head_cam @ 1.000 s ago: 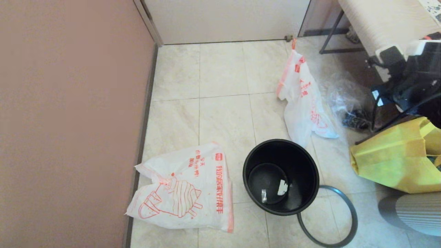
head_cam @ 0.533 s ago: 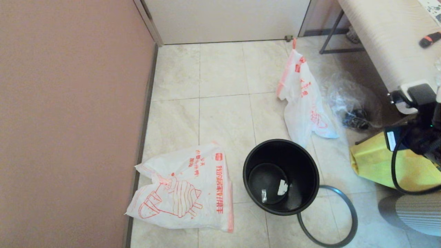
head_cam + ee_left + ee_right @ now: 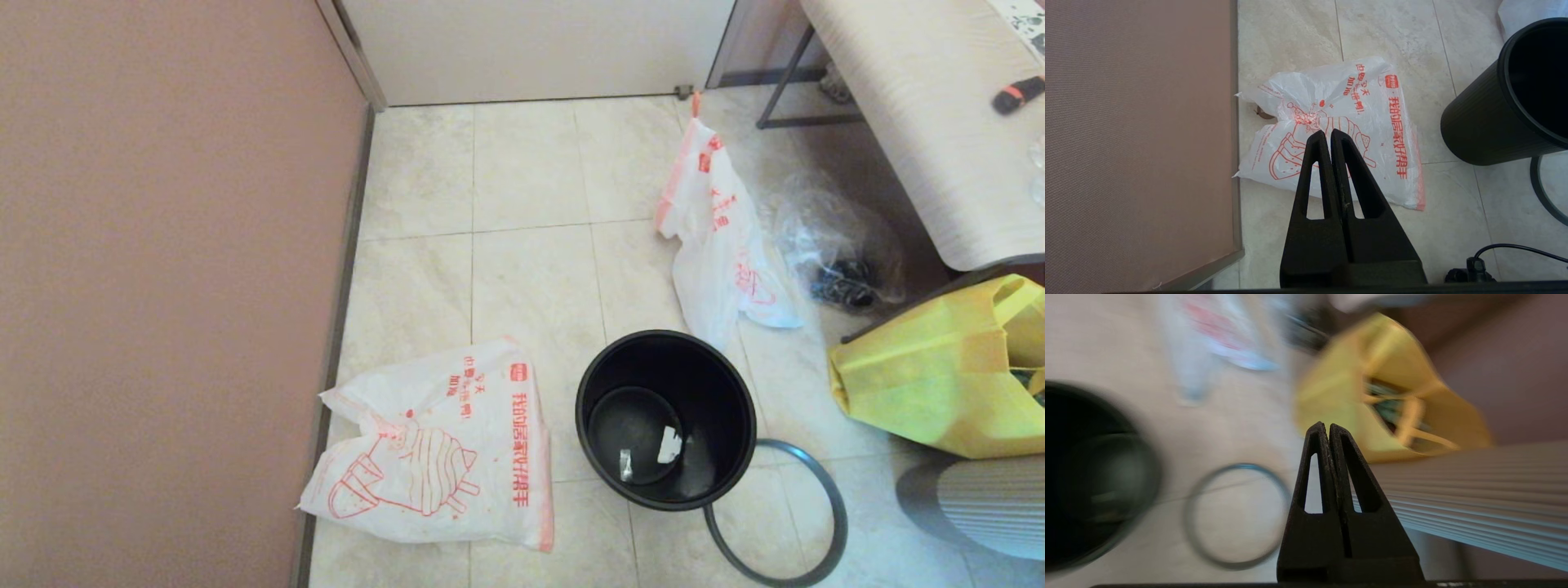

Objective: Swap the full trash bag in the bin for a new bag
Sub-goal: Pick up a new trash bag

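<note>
The bin (image 3: 665, 416), a round black bucket, stands upright on the tiled floor with a few small scraps on its bottom. Its dark-grey hoop (image 3: 819, 490) lies on the floor against its near right side. The new bag (image 3: 433, 445) lies flat to the left of the bin, hand drawing facing up. The full trash bag (image 3: 718, 229) lies beyond the bin, orange drawstring tip pointing away. My left gripper (image 3: 1328, 131) hangs shut and empty above the new bag (image 3: 1331, 94), left of the bin (image 3: 1486, 122). My right gripper (image 3: 1327, 424) is shut and empty above the floor, between the hoop (image 3: 1241, 466) and the tote.
A yellow fabric tote (image 3: 939, 376) sits right of the bin, also in the right wrist view (image 3: 1339, 396). A clear plastic bag (image 3: 841, 237) lies by the full bag, under a table (image 3: 922, 106). A brown wall (image 3: 163, 286) bounds the left side.
My right arm, at the head view's right edge a second ago, moved higher and has left that view. Bags, bin and hoop have not moved.
</note>
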